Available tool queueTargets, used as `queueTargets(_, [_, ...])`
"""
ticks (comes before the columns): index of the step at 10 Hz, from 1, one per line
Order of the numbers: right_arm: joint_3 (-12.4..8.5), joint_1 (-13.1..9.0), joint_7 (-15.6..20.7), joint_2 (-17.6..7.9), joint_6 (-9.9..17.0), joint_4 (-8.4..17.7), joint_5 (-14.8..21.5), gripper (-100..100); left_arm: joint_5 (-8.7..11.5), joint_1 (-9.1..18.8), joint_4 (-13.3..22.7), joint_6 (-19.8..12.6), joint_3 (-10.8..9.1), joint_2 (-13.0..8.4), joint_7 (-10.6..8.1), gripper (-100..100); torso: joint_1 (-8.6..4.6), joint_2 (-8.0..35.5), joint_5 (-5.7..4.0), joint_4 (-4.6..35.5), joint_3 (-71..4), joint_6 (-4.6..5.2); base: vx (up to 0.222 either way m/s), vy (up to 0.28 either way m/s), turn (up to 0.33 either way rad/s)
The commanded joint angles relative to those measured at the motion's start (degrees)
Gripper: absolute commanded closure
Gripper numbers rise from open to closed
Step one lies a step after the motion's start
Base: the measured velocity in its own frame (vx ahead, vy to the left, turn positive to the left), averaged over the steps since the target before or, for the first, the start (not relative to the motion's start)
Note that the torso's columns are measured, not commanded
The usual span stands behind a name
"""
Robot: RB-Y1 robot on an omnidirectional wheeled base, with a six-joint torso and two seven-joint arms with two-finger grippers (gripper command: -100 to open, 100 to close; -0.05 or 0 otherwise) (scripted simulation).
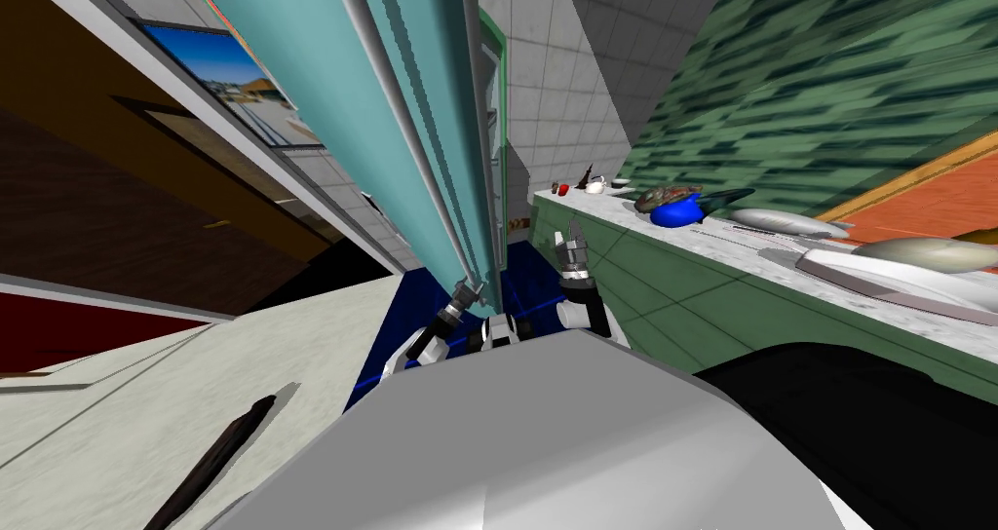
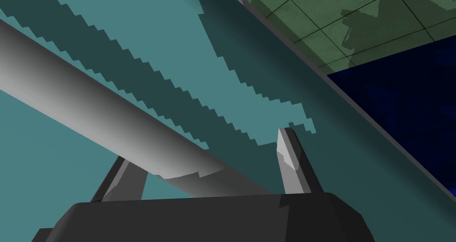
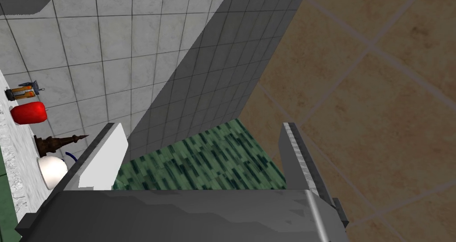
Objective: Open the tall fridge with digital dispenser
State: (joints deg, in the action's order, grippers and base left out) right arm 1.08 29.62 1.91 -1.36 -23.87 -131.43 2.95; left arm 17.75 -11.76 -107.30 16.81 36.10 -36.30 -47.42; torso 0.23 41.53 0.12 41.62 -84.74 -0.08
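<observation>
The fridge door (image 1: 390, 115), flat matte teal, rises just ahead to my left. Its handle (image 2: 89, 106), a smooth grey round bar, runs lengthwise up the door. The bar's lower end lies between the left gripper (image 2: 205, 152)'s wide-spread fingers (image 2: 291, 168); they may touch it, but that is hard to tell. The right gripper (image 3: 201, 128) hangs spread and empty near the speckled counter (image 1: 682, 237).

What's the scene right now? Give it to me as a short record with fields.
left pincer: open, fingers on either side of the handle, near its end
handle: grey bar on the teal fridge door
right pincer: open, holding nothing, raised beside the counter
on counter: blue bowl, red object
door state: cannot tell how far open
</observation>
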Motion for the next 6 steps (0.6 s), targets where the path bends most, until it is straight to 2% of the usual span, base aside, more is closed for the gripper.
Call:
queueTargets(1, [0.0, 0.0, 0.0, 0.0, 0.0, 0.0, 0.0, 0, -0.3, 0.1, 2.9, -0.6, 0.61, 0.3, 0.48, 100, 0.00, 0.0, 0.03, -0.1, 0.0, 0.06, 0.000, 0.000, 0.000])
queueTargets(2, [0.0, 0.0, 0.0, 0.0, 0.0, 0.0, 0.0, 0, -0.3, 0.1, 2.9, -0.6, 0.61, 0.3, 0.48, 100, 0.00, -0.1, 0.03, -0.1, -0.1, 0.07, -0.002, -0.003, -0.013])
queueTargets(3, [0.0, 0.0, 0.0, 0.0, 0.0, 0.0, 0.0, 0, -0.3, 0.8, -0.2, -0.1, 1.15, -1.2, -0.52, 100, 0.01, -0.2, 0.00, -0.1, -0.1, 0.02, -0.041, 0.098, -0.069])
queueTargets(5, [0.0, 0.0, 0.0, 0.0, 0.0, 0.0, 0.0, 0, -0.6, 0.4, -3.6, -0.6, 2.95, -4.6, -1.96, 100, 0.46, 0.4, -0.03, 0.5, 0.1, -0.01, -0.065, 0.221, -0.195])
queueTargets(6, [0.0, 0.0, 0.0, 0.0, 0.0, 0.0, 0.0, 0, -0.6, 0.4, -3.6, -0.6, 2.95, -5.3, -1.96, 100, 0.23, 0.8, -0.05, 0.6, 0.3, -0.01, -0.114, 0.165, -0.120])
